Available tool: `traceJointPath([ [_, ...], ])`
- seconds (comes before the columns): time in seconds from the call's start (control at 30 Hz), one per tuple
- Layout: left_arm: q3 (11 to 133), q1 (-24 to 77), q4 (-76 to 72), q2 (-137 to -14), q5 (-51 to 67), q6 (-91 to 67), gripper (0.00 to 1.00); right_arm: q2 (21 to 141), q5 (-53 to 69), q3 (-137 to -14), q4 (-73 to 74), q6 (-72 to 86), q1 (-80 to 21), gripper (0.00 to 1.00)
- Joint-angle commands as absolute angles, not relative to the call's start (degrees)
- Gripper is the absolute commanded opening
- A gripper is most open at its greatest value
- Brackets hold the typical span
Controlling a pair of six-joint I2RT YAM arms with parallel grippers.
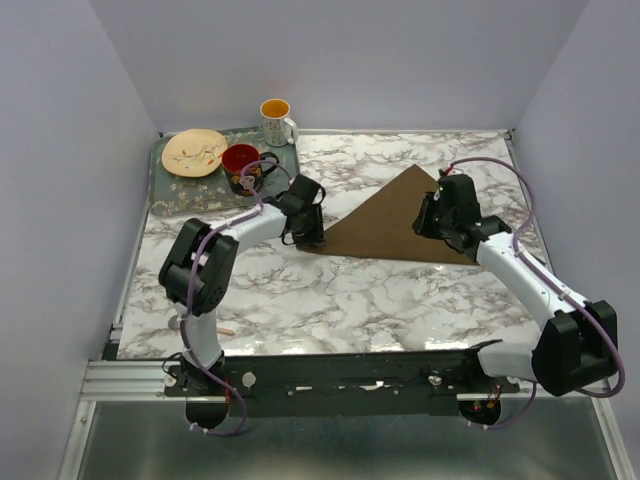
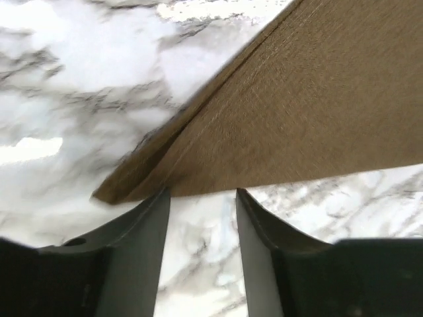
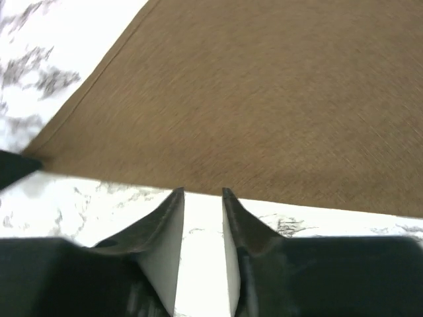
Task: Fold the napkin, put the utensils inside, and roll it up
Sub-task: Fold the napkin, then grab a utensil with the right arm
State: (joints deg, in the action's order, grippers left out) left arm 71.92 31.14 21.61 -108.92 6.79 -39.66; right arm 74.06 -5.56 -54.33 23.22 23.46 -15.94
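Note:
The dark brown napkin [image 1: 395,220] lies flat on the marble table, folded into a triangle. My left gripper [image 1: 310,240] stands open at its left corner; in the left wrist view the napkin [image 2: 297,112] begins just past the gripper [image 2: 201,193], with bare marble between the fingers. My right gripper [image 1: 432,230] is open at the napkin's near edge towards the right; the gripper [image 3: 201,191] holds nothing and the napkin [image 3: 264,99] fills the view beyond. A small pale-handled spoon [image 1: 212,325] lies at the near left, partly behind the left arm.
At the back left stands a grey tray [image 1: 175,195] holding a cream plate [image 1: 195,152] and a red mug [image 1: 242,160]. A white mug [image 1: 277,120] stands on the tray's back right corner. Walls close in the table's sides and back.

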Motion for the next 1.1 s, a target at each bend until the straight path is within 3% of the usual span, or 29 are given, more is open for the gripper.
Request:
traceJointPath([
  [0.0,69.1,29.8,26.6,-93.2,0.1,-37.6,0.62,69.7,-0.3,-52.0,22.5,16.5,-17.6,0.40],
  [0.13,63.1,29.6,37.2,-77.7,-9.5,-44.3,0.84,69.3,1.6,-50.5,23.9,14.5,-19.9,0.42],
  [0.17,60.1,29.4,38.3,-74.1,-10.1,-49.1,0.99,69.1,2.3,-49.9,23.6,14.7,-20.4,0.42],
  [0.33,39.5,23.5,38.8,-49.3,-10.7,-61.0,0.99,66.5,8.9,-46.6,20.0,17.0,-22.2,0.43],
  [0.53,33.8,19.3,40.7,-39.7,-13.5,-63.5,0.92,67.8,18.1,-46.0,16.4,17.2,-24.3,0.43],
  [0.73,42.7,15.7,41.0,-40.0,-27.5,-51.5,0.88,80.6,31.0,-53.4,9.0,16.4,-38.0,0.52],
  [0.87,49.9,13.0,41.0,-38.1,-39.6,-43.4,0.88,91.0,25.5,-64.5,8.6,11.5,-50.5,0.67],
  [1.07,58.4,12.6,40.1,-31.7,-52.5,-34.2,0.88,107.9,23.4,-82.2,11.9,6.2,-63.0,0.77],
])
